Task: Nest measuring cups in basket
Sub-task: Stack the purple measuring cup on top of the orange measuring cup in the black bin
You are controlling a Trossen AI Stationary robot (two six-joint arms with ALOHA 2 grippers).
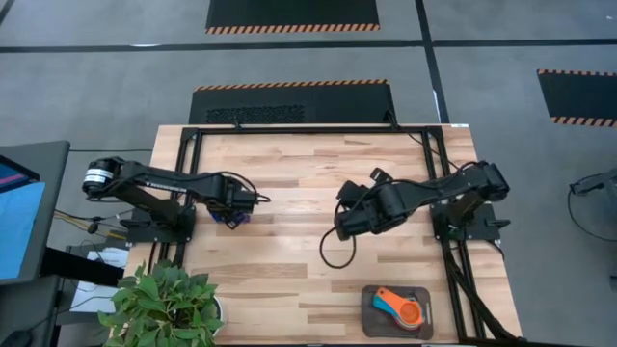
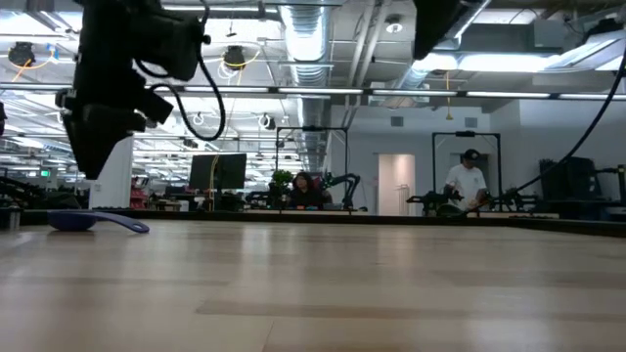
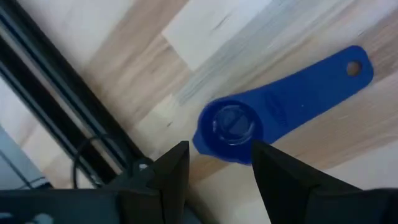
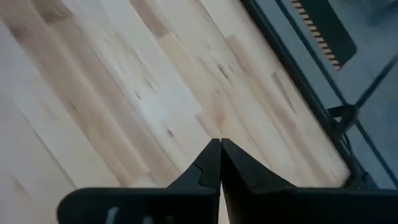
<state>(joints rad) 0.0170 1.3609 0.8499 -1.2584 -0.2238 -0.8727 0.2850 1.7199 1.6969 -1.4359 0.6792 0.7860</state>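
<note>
A small blue measuring cup (image 3: 231,127) lies on its bowl on the wooden table near the left edge, its flat handle (image 3: 323,84) sloping down to the wood. It also shows as the blue cup (image 1: 234,221) from above and the blue cup (image 2: 76,221) at table height. My left gripper (image 3: 217,158) is open and hangs above the cup's bowl without touching it; it is the left gripper (image 2: 95,166) well off the table. My right gripper (image 4: 220,152) is shut on nothing, over the table's middle (image 1: 343,227). The dark grey basket (image 1: 370,318) sits at the near right edge with an orange cup (image 1: 414,314) and a blue cup (image 1: 389,307) inside.
A potted plant (image 1: 164,304) stands at the table's near left corner. A black frame rail (image 3: 56,93) runs along the left edge close to the blue cup. A cable loop (image 1: 333,258) hangs under the right arm. Bare wood lies between the arms and the basket.
</note>
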